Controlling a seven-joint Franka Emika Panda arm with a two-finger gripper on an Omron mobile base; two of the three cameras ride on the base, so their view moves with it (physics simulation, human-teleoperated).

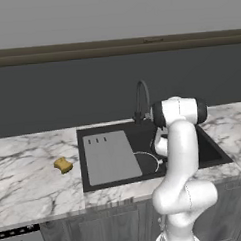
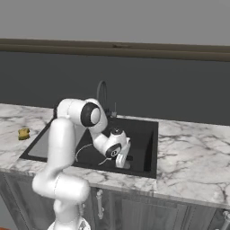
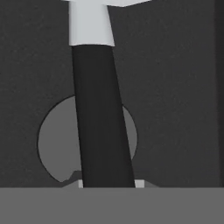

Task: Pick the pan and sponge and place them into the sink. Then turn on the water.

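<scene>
Left base view shows you the arm bent forward over the sink (image 1: 214, 155), a black basin let into the marble counter (image 1: 30, 182) toward its front edge, with the grey drainboard panel (image 1: 109, 157) lying in the basin's left part. The pan (image 1: 147, 160) sits down inside the basin, just right of that panel; you see its thin pale rim as an arc, with the panel covering its left side. The sponge (image 1: 63, 165) lies on the counter to the left of the sink, apart from the sink's left edge and about midway between the front edge and the back wall. The dark arched faucet (image 1: 141, 99) stands at the back edge of the sink.

From the right base view you see the gripper (image 2: 121, 162) lowered into the basin near its front wall, at the right end of the pan's rim. In the hand view the pan's handle (image 3: 103, 127) runs as a dark bar up the middle, with a grey drain disc (image 3: 54, 142) of the sink floor behind it. The jaws are closed narrow on the handle.
</scene>
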